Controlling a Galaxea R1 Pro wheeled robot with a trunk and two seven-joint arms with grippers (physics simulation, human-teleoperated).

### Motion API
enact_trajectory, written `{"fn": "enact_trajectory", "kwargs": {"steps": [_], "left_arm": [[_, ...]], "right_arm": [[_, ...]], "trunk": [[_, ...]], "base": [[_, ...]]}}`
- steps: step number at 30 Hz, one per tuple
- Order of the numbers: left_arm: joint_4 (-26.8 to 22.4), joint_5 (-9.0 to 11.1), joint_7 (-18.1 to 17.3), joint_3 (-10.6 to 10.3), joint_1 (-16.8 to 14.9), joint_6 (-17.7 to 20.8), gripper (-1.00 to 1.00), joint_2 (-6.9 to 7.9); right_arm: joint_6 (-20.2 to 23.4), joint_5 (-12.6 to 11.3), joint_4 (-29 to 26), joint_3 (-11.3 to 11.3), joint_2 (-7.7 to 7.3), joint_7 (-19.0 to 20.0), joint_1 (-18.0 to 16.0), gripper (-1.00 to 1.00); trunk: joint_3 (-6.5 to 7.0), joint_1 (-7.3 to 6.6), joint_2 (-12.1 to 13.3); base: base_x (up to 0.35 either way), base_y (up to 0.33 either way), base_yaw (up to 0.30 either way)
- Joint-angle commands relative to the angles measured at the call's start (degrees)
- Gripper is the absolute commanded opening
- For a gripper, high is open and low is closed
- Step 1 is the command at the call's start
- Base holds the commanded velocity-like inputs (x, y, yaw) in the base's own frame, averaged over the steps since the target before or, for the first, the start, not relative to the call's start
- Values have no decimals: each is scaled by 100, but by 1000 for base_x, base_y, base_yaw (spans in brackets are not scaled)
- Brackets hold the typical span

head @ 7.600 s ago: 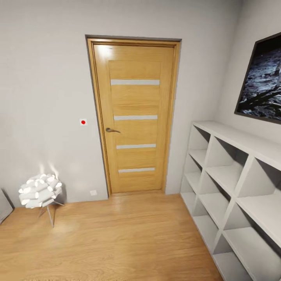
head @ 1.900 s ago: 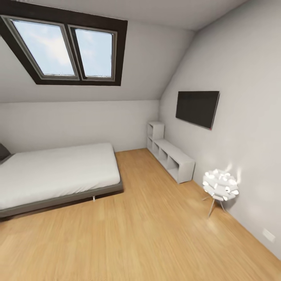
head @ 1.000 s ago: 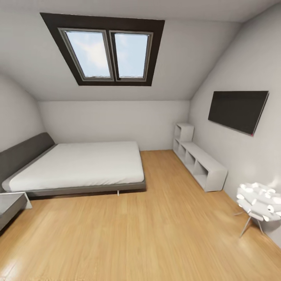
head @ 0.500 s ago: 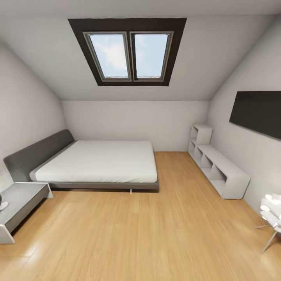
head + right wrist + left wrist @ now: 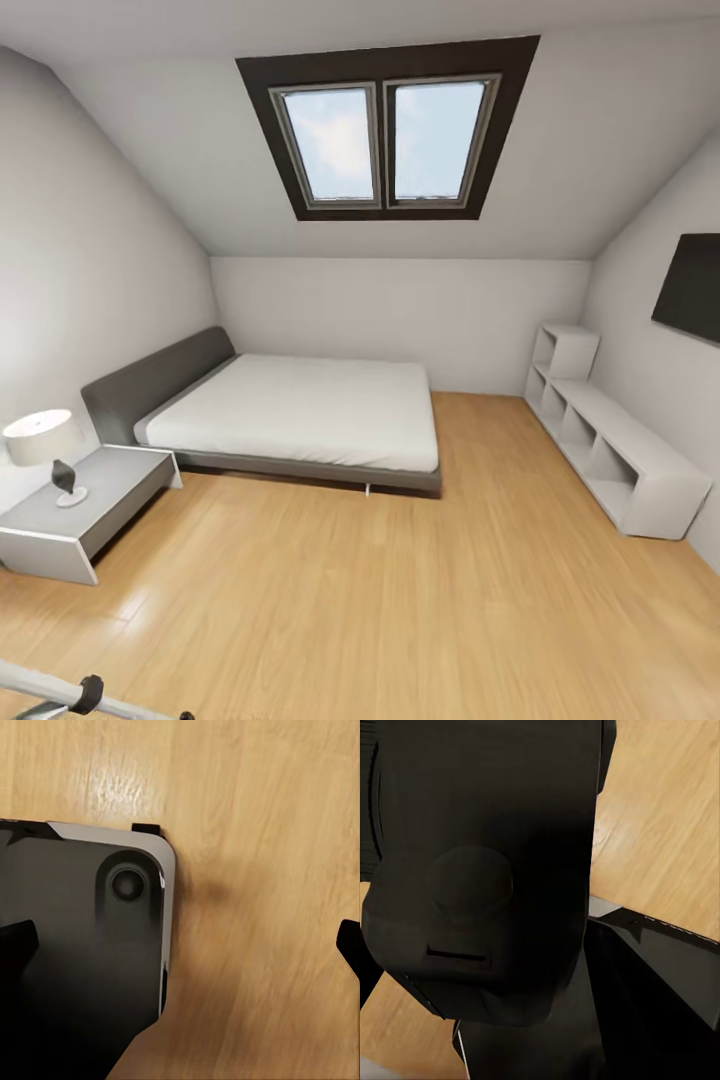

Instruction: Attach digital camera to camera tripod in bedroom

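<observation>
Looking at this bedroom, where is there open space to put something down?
The widest bare patch is the wood floor between the bed, the low white shelf and the grey side table. The bed's top is bare too. The side table holds a lamp at one end. A silver tripod leg crowds the near left corner.

A silver leg of the camera tripod, with a black joint, slanted across the head view's lower left corner in the white-walled, wood-floored bedroom.

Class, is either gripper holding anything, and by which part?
The right gripper is open over floor, holding nothing; a black object blocks much of the left wrist view, too close to tell.
</observation>
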Motion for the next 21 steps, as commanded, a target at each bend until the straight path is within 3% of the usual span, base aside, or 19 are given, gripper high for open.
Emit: {"fn": "enact_trajectory", "kwargs": {"steps": [1, 21], "left_arm": [[4, 34, 18, -50, -2, -12, -100, -3], [4, 44, 27, -48, -2, -19, -100, -3]], "right_arm": [[-32, 60, 20, -21, -2, -4, -5, 100], [-31, 60, 17, -21, 7, -17, -5, 100]], "trunk": [[-2, 2, -4], [-2, 2, -4]], "base": [[0, 0, 269], [0, 0, 269]]}}
